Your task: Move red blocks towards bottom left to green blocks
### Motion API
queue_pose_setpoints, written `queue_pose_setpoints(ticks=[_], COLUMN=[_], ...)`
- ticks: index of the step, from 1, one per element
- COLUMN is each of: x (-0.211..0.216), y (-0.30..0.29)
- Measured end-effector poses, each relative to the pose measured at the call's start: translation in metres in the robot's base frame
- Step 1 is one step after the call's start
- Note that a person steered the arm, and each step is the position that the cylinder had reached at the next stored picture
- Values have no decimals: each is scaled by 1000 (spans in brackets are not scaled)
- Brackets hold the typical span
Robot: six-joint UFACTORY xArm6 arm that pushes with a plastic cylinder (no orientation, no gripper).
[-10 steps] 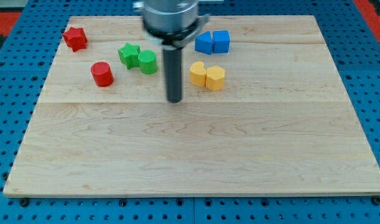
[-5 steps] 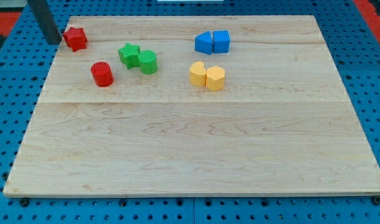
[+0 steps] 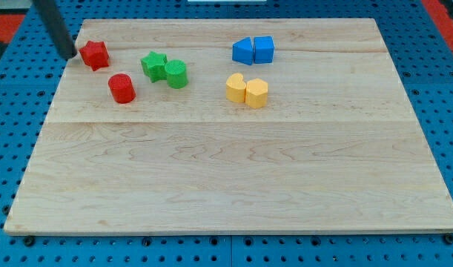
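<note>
Here a pale wooden board is seen from above and slightly in front, resting on a blue pegboard surface. Near the view's top left a red star block is found; it is squat, with no clear long axis, and its points spread in all directions. Just below it and slightly to the view's right a red cylinder block stands upright, its round face turned upward. Both are plain bright red.

To the view's right of the red pair, a green star block and a green cylinder block are placed side by side, touching or nearly so. Further right, two blue blocks sit together near the top, and two yellow blocks sit together just below them.

A dark rod enters from the view's top left corner, tilted. My tip is set down just left of the red star, close to it; contact cannot be judged. Nothing is gripped, as the rod has no jaws.
</note>
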State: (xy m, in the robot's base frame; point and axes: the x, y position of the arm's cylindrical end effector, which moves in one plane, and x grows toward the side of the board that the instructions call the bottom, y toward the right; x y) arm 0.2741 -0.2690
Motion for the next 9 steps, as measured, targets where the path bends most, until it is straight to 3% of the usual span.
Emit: queue_pose_setpoints(ticks=[1,2,3,5,6,7,9], x=[11,66,110,89,99,100,143], y=[45,93,94,94,53,52,68])
